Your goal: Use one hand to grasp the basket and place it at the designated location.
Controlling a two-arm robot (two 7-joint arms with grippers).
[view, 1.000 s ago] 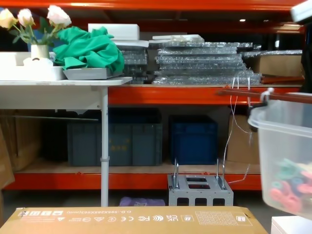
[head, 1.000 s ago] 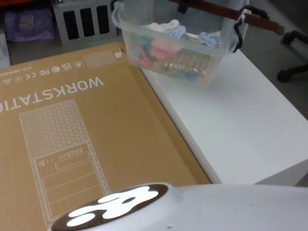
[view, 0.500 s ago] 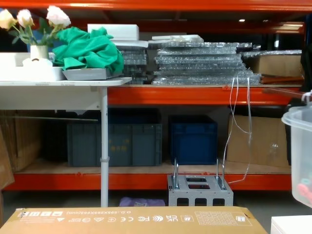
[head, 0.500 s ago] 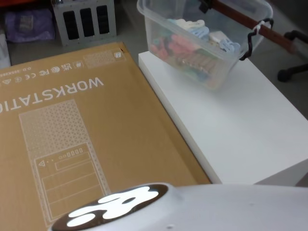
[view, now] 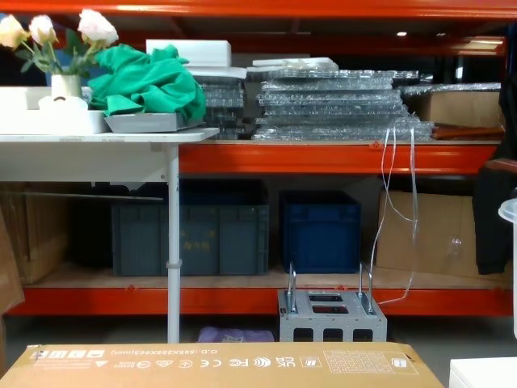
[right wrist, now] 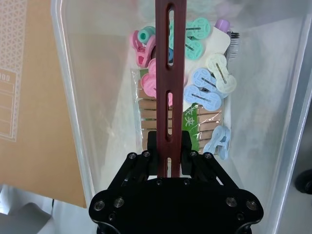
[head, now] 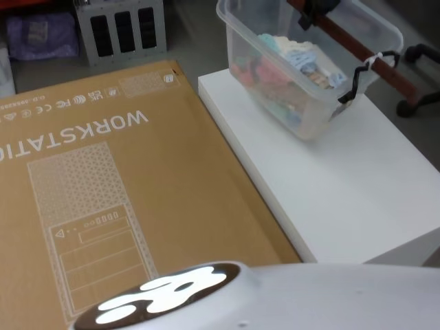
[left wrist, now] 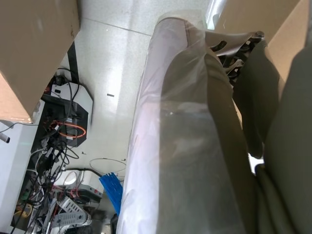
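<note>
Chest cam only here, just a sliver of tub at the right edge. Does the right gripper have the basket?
Observer: Yes. In the right wrist view the right gripper has its jaws shut on the basket by its handle.
Operator: Over what?
Observer: In the head view, over the far end of the white table, beside the cardboard box.
Operator: Loaded?
Observer: Coloured clips lie inside.

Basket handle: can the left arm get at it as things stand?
Probably not. The right gripper is already shut on the basket handle, holding the basket over the white table's far end, on the robot's right.
</note>
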